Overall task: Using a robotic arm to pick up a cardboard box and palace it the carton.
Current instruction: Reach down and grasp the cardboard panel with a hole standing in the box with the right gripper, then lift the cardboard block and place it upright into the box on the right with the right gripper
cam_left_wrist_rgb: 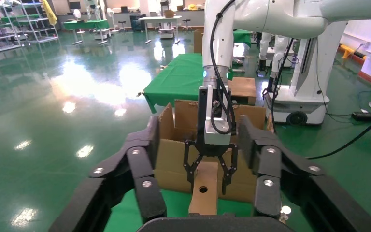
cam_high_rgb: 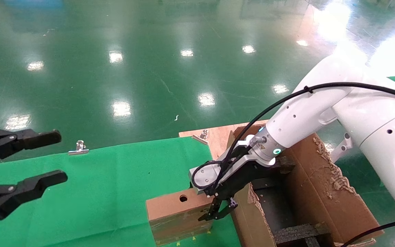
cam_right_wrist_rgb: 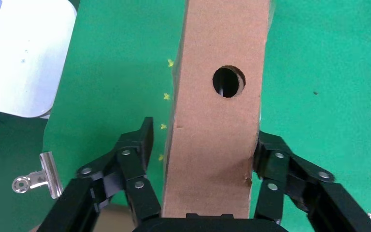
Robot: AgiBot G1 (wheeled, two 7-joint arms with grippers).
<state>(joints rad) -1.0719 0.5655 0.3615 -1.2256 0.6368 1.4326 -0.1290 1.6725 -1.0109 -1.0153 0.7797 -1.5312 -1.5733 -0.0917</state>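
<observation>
The small brown cardboard box (cam_high_rgb: pixel 173 209) with one round hole stands on the green cloth, close against the carton (cam_high_rgb: pixel 321 178). The white robotic arm (cam_high_rgb: pixel 307 116) reaches down to it. My right gripper (cam_high_rgb: pixel 219 211) is open and straddles the box's end nearest the carton. In the right wrist view the box (cam_right_wrist_rgb: pixel 217 121) sits between the fingers: one finger touches its side, the other stands a little off. The carton has ragged flaps and black foam (cam_high_rgb: pixel 297 233) inside. My left gripper (cam_high_rgb: pixel 57 156) is open and empty, parked far to the left above the cloth.
The green cloth (cam_high_rgb: pixel 108 192) covers the table. Metal binder clips (cam_high_rgb: pixel 78 148) (cam_high_rgb: pixel 202 135) hold its far edge. A bare wooden board corner (cam_high_rgb: pixel 218 137) shows behind the carton. Shiny green floor lies beyond.
</observation>
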